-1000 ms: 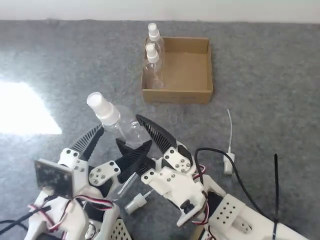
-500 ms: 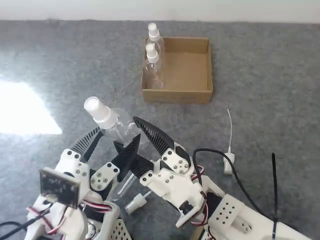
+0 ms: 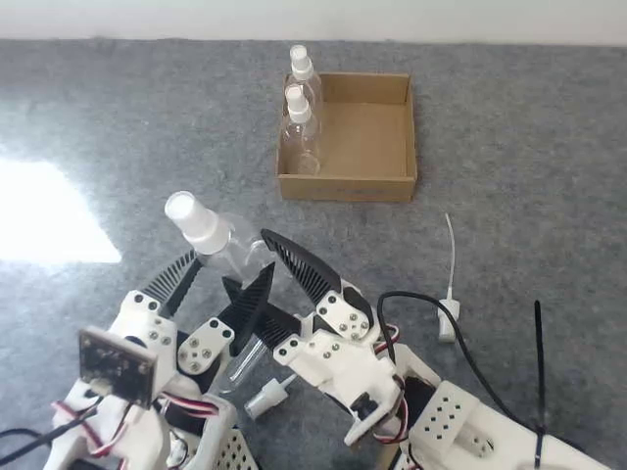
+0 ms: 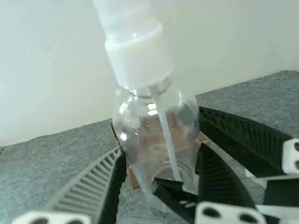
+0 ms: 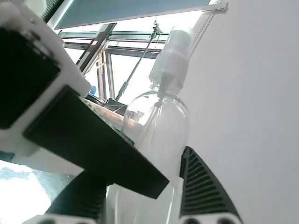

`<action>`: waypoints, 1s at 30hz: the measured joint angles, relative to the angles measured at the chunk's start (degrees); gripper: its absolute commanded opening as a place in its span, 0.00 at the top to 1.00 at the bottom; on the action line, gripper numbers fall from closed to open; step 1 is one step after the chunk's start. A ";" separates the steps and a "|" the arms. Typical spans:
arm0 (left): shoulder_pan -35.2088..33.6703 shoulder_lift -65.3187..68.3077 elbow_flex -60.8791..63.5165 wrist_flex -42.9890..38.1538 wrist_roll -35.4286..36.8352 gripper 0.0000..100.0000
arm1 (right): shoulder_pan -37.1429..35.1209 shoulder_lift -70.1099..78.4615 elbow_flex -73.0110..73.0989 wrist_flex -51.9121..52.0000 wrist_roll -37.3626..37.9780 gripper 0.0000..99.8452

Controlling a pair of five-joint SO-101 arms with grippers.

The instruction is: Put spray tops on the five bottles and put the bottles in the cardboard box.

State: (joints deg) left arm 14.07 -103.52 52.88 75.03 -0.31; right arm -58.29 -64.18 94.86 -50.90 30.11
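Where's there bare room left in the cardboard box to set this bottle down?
The cardboard box is bare across its middle and right, between the two bottles along its left wall and its right wall. Crowded: the table by the held bottle and loose spray top.

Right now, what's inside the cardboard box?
A front bottle and a rear bottle, both with spray tops, stand along one side wall of the cardboard box. The front one covers the rear one's base.

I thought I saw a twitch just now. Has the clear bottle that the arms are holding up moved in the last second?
Yes, slightly. The bottle has drawn back, a little farther from the front wall of the cardboard box.
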 measured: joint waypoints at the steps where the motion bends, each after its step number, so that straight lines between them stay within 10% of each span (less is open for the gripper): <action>1: 0.09 0.00 0.00 0.00 0.00 0.86 | 0.00 0.00 0.00 0.00 0.00 0.98; 30: 0.00 0.09 -2.02 0.00 -0.35 0.86 | 0.97 -0.79 0.09 15.91 -0.18 0.78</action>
State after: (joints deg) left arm 14.07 -103.43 50.86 75.03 -0.66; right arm -57.32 -64.97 94.95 -34.99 29.93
